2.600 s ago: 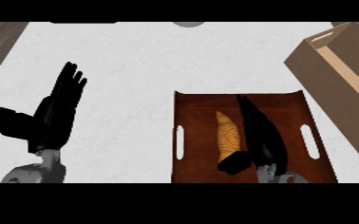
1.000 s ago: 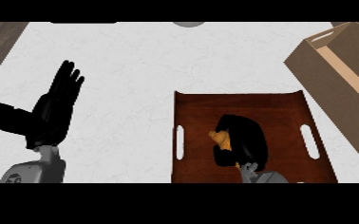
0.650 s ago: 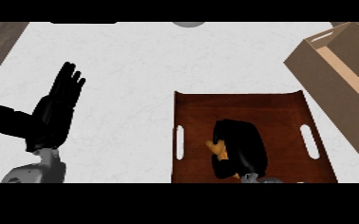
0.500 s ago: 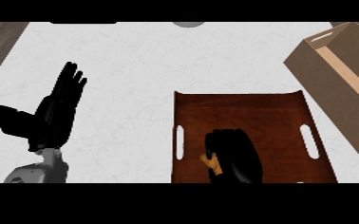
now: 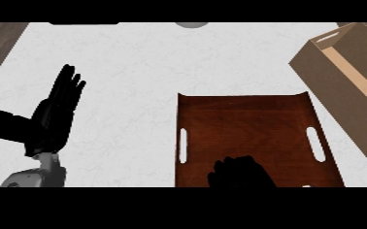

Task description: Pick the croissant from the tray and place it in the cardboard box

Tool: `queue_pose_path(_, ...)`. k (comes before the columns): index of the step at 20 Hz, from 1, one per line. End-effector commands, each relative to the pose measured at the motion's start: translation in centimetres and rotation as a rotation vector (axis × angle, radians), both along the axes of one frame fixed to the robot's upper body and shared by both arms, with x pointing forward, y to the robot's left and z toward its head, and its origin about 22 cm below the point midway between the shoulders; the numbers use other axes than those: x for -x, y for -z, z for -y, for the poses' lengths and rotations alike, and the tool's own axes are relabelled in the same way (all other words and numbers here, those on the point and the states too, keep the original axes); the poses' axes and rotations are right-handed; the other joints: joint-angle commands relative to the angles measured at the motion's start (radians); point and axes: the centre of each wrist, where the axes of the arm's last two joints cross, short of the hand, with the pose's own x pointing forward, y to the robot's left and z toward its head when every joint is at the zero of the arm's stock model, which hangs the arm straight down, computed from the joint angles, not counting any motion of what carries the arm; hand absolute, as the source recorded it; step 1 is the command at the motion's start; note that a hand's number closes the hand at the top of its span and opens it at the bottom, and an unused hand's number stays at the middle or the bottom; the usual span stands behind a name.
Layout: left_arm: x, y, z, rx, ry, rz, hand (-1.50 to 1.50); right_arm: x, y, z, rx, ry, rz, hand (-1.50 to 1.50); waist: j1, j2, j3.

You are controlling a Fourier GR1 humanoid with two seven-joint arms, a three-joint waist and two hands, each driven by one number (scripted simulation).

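Note:
The brown tray (image 5: 247, 121) with slot handles lies on the white counter at the lower right, and its surface shows no croissant. My right hand (image 5: 240, 172) sits over the tray's near end at the view's lower edge, its fingers curled. The croissant is hidden inside that hand. The cardboard box (image 5: 337, 73) stands open at the right edge, beyond the tray's far right corner. My left hand (image 5: 56, 111) rests open at the left, fingers up, away from the tray.
A grey round object (image 5: 191, 24) and a dark strip (image 5: 84, 23) lie along the counter's far edge. A brown surface (image 5: 10, 36) cuts the top left corner. White counter (image 5: 136, 77) spreads between my left hand and the tray.
My right hand closed on the croissant mid-tray and pulled back toward the tray's near end; the croissant is now hidden in it. The left hand has not moved.

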Motion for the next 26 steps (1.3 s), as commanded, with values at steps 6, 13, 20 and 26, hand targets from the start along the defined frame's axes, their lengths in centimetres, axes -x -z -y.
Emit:
queue_pose_path(6, -0.4, -1.1, 0.3, -0.001, -0.005, 0.002, 0.00, 1.9, -8.2, 2.6, -0.287, 0.178, 0.189, 1.50, 0.001, 0.002, 0.000)
queue_pose_path(13, -0.4, 0.7, 1.1, 0.013, -0.019, 0.019, 0.00, 0.1, -11.0, 5.5, -0.368, 0.409, 0.332, 1.50, -0.002, 0.005, 0.000)
queue_pose_path(20, -0.4, -0.7, 1.7, 0.003, 0.009, 0.019, 0.00, -2.7, -13.5, 9.3, -0.364, 0.519, 0.312, 1.50, 0.002, 0.003, 0.000)
queue_pose_path(26, 0.2, -0.1, 0.4, -0.001, 0.013, 0.003, 0.00, -8.2, -13.4, 15.4, -0.380, 0.620, 0.327, 1.50, 0.008, 0.004, 0.001)
